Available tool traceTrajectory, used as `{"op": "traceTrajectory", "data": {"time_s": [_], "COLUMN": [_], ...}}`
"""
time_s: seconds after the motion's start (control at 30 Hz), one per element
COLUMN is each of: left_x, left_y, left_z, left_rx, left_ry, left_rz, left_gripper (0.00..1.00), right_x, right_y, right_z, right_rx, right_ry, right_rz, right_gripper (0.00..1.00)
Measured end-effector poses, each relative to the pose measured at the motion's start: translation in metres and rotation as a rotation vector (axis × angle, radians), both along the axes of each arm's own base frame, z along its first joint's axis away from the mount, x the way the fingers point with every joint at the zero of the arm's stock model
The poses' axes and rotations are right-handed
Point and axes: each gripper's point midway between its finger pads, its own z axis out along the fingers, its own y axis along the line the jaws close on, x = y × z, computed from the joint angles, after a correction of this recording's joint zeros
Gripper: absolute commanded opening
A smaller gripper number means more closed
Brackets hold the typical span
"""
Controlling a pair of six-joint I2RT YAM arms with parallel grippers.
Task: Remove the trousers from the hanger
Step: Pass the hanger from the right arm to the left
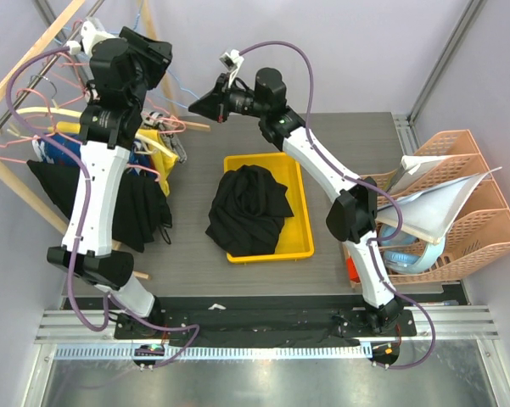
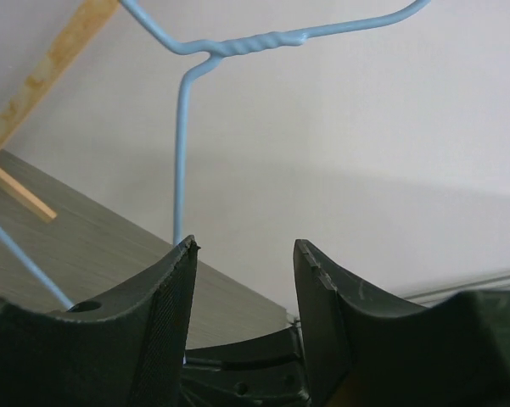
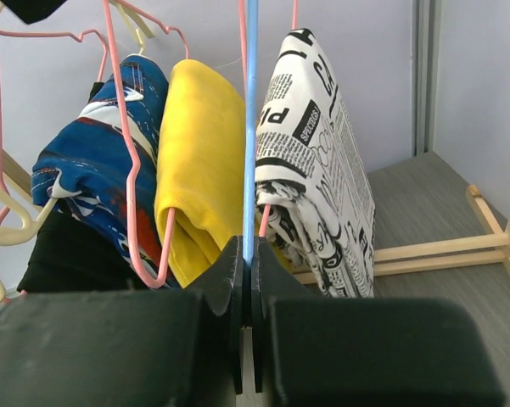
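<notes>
My right gripper (image 3: 247,254) is clenched on the thin blue wire hanger (image 3: 250,127) at eleven o'clock on the table, my left gripper (image 2: 244,246) gapes released near it, and the crumpled black trousers (image 1: 250,208) lie in the yellow plastic tray (image 1: 302,203) at five o'clock from that grip.

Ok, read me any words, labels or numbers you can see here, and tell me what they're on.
"PI": large black letters, sideways and cut off by a fold, on the newspaper-print garment.
The rest of that garment's print is too small and creased to read.
Nothing else in any view carries readable text.
</notes>
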Motion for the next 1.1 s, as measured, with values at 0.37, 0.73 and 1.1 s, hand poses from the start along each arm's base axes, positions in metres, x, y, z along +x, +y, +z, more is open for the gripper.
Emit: {"op": "traceTrajectory", "data": {"time_s": [0.37, 0.73, 1.1], "left_x": [0.017, -0.002, 0.000], "left_y": [-0.011, -0.042, -0.017], "left_z": [-0.009, -0.023, -0.029], "left_rx": [-0.031, 0.077, 0.126], "left_ry": [0.011, 0.072, 0.102], "left_rz": [-0.013, 0.013, 0.101], "left_gripper": [0.47, 0.57, 0.63], "right_x": [0.001, 0.003, 0.008], "right_y": [-0.003, -0.005, -0.010], "right_z": [-0.004, -0.005, -0.014], "right_rx": [-0.008, -0.008, -0.025], "right_ry": [0.030, 0.033, 0.051], "right_rz": [0.008, 0.004, 0.000], "right_gripper": [0.01, 0.01, 0.01]}}
